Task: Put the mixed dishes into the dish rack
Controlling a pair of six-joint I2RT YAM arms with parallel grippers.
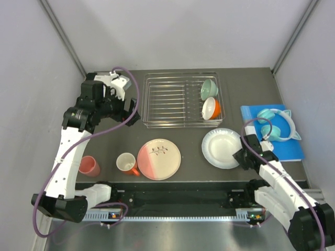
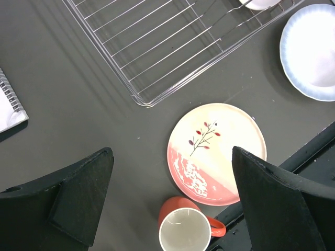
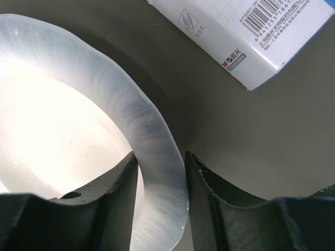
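Note:
The wire dish rack (image 1: 180,124) stands at the back with a mint green bowl (image 1: 209,89) and an orange, white-lined dish (image 1: 211,108) at its right end. A white plate (image 1: 220,148) lies in front of it. My right gripper (image 1: 242,156) is closing its fingers on either side of that plate's rim (image 3: 157,157), at the plate's right edge. My left gripper (image 1: 129,112) hangs open, high over the table left of the rack, holding nothing. Below it lie the pink-and-cream plate (image 2: 217,151) and an orange mug (image 2: 183,232). A salmon cup (image 1: 89,166) lies at front left.
Teal headphones (image 1: 277,125) rest on a blue book (image 1: 282,149) at the right, just beyond my right gripper. A white and blue box (image 3: 235,31) shows close to the white plate. A spiral notebook corner (image 2: 8,104) lies left of the rack.

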